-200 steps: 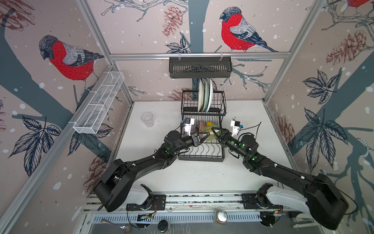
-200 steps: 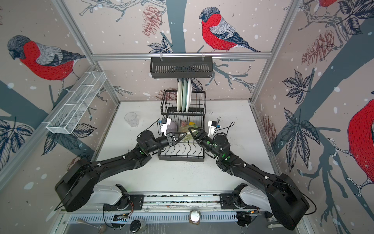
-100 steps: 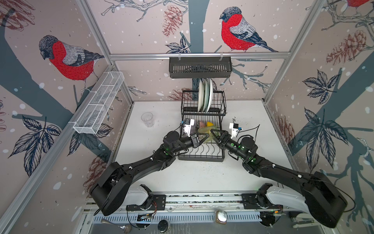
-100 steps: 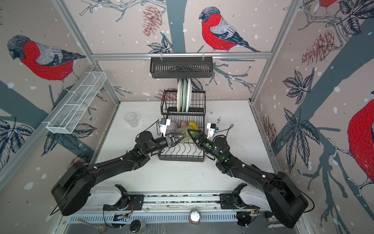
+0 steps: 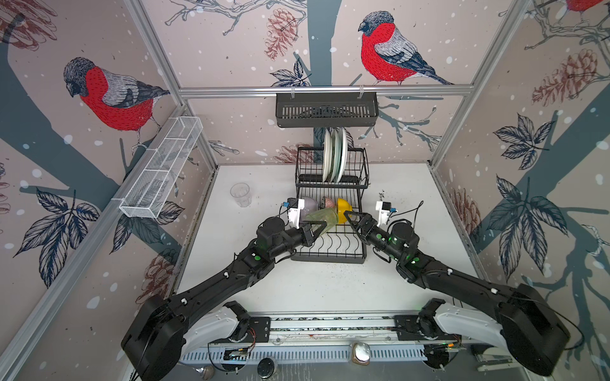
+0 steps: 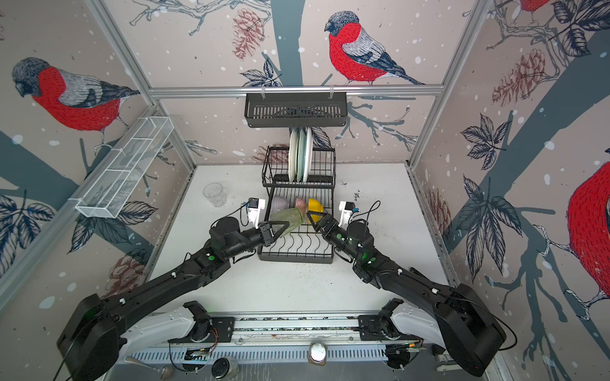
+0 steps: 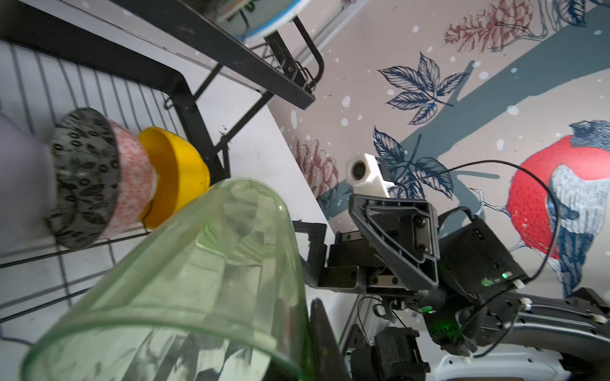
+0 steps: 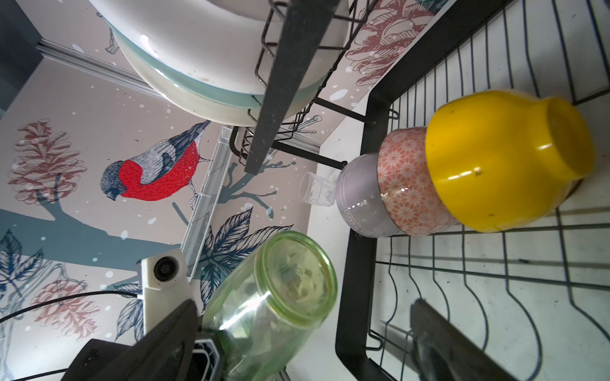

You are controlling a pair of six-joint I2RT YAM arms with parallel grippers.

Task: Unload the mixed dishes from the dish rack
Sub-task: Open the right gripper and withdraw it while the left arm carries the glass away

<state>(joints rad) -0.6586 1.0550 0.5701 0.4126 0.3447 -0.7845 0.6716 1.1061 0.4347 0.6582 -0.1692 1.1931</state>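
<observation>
a robot lab cell dressed as a kitchen corner: a bare aluminium frame (image 5: 323,89) carries flat panels of bird wallpaper (image 5: 211,49), two arms (image 5: 231,277) sit on a rail (image 5: 330,325) at a white table (image 5: 330,290), and a dish rack (image 5: 330,258) stands on it.

Lilac bowl (image 7: 19,171) blurred, cut by frame edge; plates (image 8: 211,49) cropped, patterns unreadable; green glass (image 7: 185,280) mouth cropped.

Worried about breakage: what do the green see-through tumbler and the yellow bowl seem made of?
Green see-through tumbler: probably tinted glass, glossy; background shows through and its thick rim catches light. Yellow bowl: opaque and shiny with sharp highlights; glazed ceramic or hard plastic, cannot tell.
</observation>
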